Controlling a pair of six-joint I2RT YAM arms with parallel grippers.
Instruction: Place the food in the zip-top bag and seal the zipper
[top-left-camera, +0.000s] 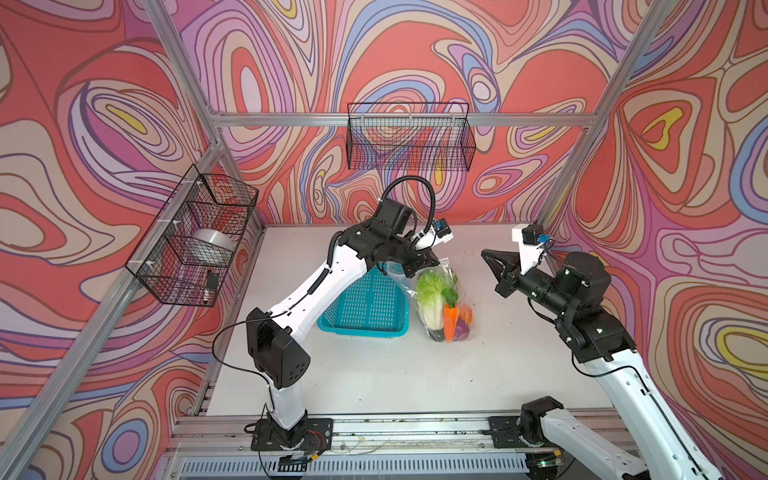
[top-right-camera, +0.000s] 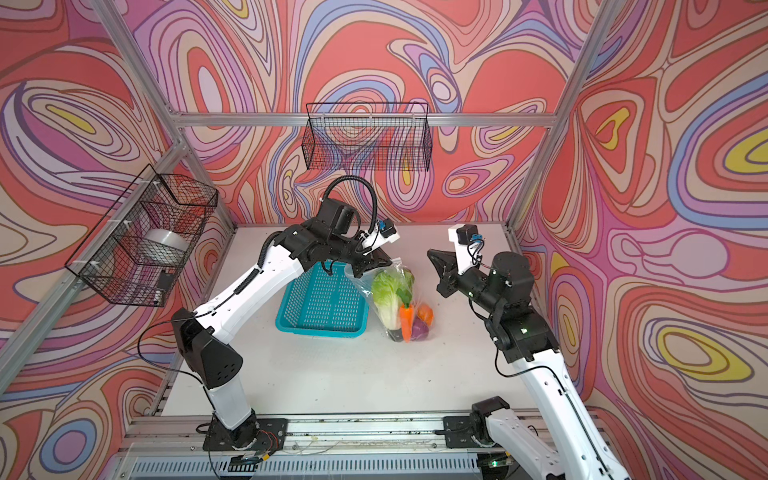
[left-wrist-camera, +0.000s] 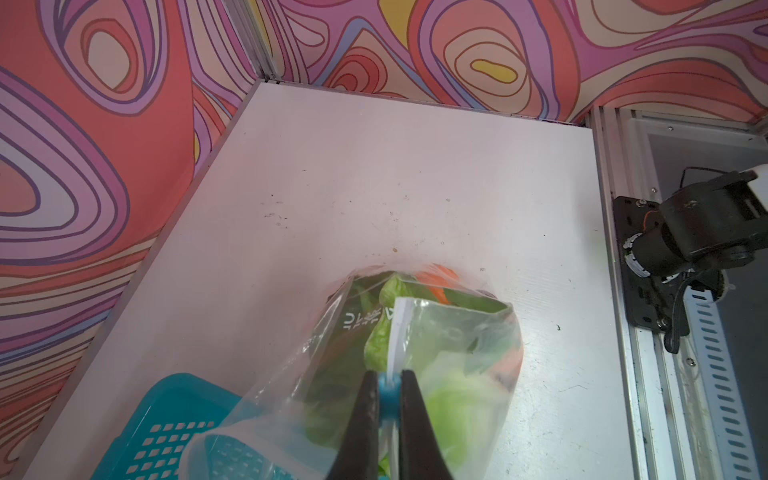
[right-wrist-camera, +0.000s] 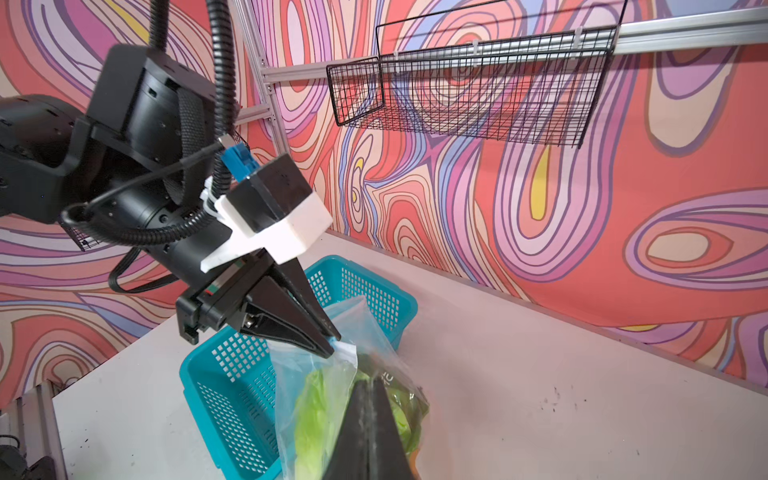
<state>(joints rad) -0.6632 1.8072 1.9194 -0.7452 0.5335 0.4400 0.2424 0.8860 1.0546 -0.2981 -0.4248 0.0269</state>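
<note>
1. Table (top-left-camera: 374, 374): white; bears everything listed below.
2. Basket (top-left-camera: 365, 307): teal, no food visible in it; the bag touches its 3 o'clock side.
3. Bag (top-left-camera: 399, 284): clear and floppy, filled, held upright by my left gripper, with its mouth end raised at 11 o'clock.
4. Lettuce (top-left-camera: 430, 299): inside the bag, with the carrot (top-left-camera: 449, 322) and onion (top-left-camera: 460, 331) at its 5 o'clock, also inside.
5. My right gripper (top-left-camera: 488, 255): closed on nothing, in the air at 2 o'clock of the bag, well apart from it.
6. My left gripper (left-wrist-camera: 389, 376): pinched on the slider (left-wrist-camera: 388, 401), light blue, riding the white zipper track (left-wrist-camera: 395, 332). I cannot tell how much of the track is sealed.
7. Hazards, as I judge them: nothing anchors the bag, so pulling the slider may drag or lift the whole bag instead of closing it. Loose film may bunch and jam the slider, or the small slider may slip from my pinch. The corner in the air above the basket may snag on its rim.
</note>
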